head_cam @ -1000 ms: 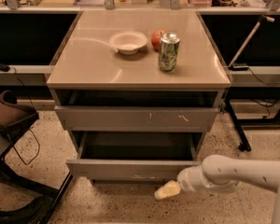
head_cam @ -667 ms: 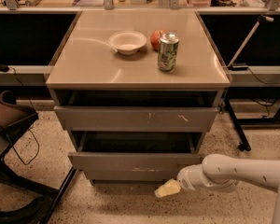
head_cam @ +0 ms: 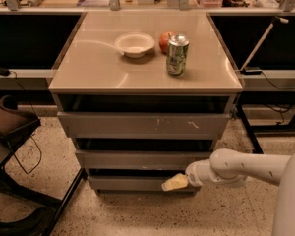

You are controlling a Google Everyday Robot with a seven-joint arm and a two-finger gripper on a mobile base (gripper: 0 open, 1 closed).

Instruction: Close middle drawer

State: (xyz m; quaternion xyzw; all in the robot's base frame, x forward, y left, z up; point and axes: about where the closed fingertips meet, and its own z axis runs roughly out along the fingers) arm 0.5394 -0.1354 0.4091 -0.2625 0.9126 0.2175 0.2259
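Sitting almost home under the scratched top drawer (head_cam: 137, 125), the middle drawer (head_cam: 137, 159) risks stopping short of flush, since the gripper (head_cam: 169, 184), fingers wide open and holding nothing, rides low by the bottom drawer front (head_cam: 125, 183) and could slip off.

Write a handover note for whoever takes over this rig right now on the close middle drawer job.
End effector: low at the cabinet's front right, in front of the bottom drawer front, just below the middle drawer.
Middle drawer: pushed almost or fully in, a dark strip of its inside still showing above its front.
Done: the drawer is largely shut.
Left: check that it sits flush, give a last push if not, then draw the arm back.
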